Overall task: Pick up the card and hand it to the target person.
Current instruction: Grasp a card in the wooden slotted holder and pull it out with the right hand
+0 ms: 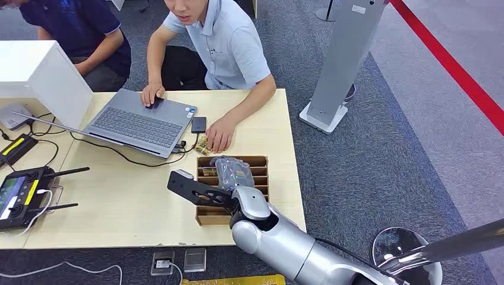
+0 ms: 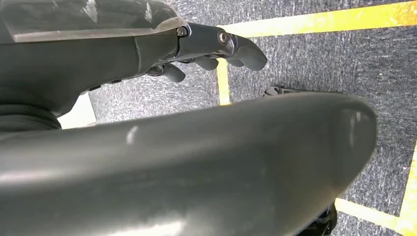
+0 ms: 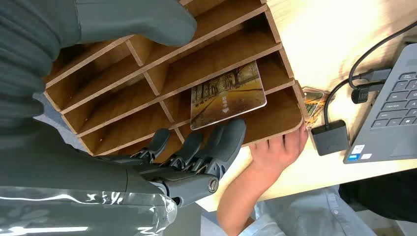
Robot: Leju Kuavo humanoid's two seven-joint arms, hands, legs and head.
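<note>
The card (image 3: 227, 95), printed with a tree-lined path in yellow-brown tones, stands tilted in one of the end slots of the wooden slotted box (image 3: 147, 73), leaning over a divider. The right hand (image 3: 196, 152) is at that box: its dark fingers (image 3: 227, 139) curl just below the card's lower edge, and its thick thumb (image 3: 133, 22) reaches over the box from the other side. The fingers stand apart and seem to hold nothing; whether a fingertip touches the card is hard to tell from this angle.

In the head view the right hand (image 1: 233, 173) sits over the box (image 1: 205, 217), which lies near the front right corner of the pale wooden bench (image 1: 119, 208). A person in a light blue shirt (image 1: 229, 44) sits across the bench, one hand (image 1: 220, 133) resting just beyond the box and the other on an open grey laptop (image 1: 139, 122). A small black device (image 1: 198, 124) lies beside the laptop, joined by a cable. A handheld controller (image 1: 21, 196) with antennas lies at the bench's left end.

The left hand (image 2: 206, 49) hangs over grey carpet (image 2: 314, 54) marked with yellow tape (image 2: 314, 19), its fingers open and nearly straight and holding nothing.
</note>
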